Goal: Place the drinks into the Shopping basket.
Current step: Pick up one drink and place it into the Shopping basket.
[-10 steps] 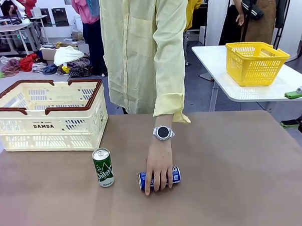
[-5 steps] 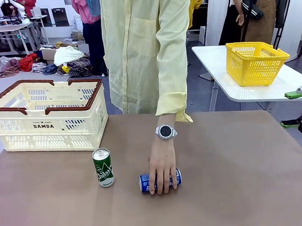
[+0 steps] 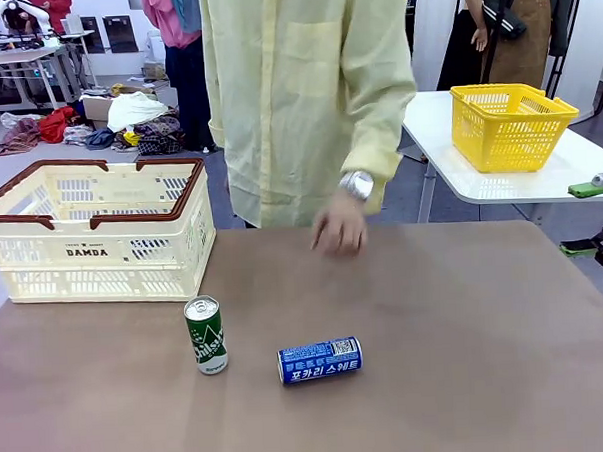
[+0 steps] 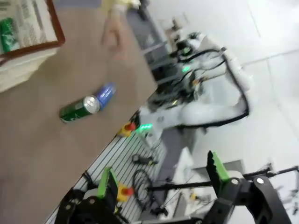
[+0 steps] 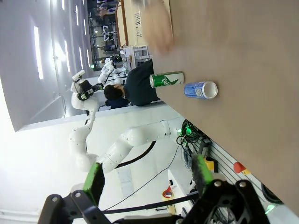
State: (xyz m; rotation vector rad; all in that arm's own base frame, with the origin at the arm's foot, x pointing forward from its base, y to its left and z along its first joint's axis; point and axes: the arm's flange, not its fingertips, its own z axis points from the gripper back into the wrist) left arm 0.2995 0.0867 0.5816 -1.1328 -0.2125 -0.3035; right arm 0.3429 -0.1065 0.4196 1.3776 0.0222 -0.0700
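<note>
The green can [image 3: 205, 335] stands upright on the brown table [image 3: 468, 379], just in front of the cream Shopping basket [image 3: 97, 235]. To its right the blue can [image 3: 319, 360] lies on its side, with nothing touching it. Both cans appear in the left wrist view [image 4: 77, 108] [image 4: 106, 94] and the right wrist view [image 5: 166, 80] [image 5: 200, 89]. The person's hand [image 3: 338, 227] hovers over the table's far edge. My left gripper [image 4: 161, 179] is open in the air off the table. My right gripper [image 5: 147, 176] is open too; its green pads [image 3: 588, 188] show at the right edge.
A yellow mesh basket [image 3: 509, 125] stands on a white side table [image 3: 500, 182] at the back right. The person in a pale yellow shirt [image 3: 306, 96] stands at the far edge. The Shopping basket's corner [image 4: 28, 44] also shows in the left wrist view.
The person's hand let go of the lying blue can and drew back to the far edge of the table. The green can and my right arm stayed put; my left arm moved.
</note>
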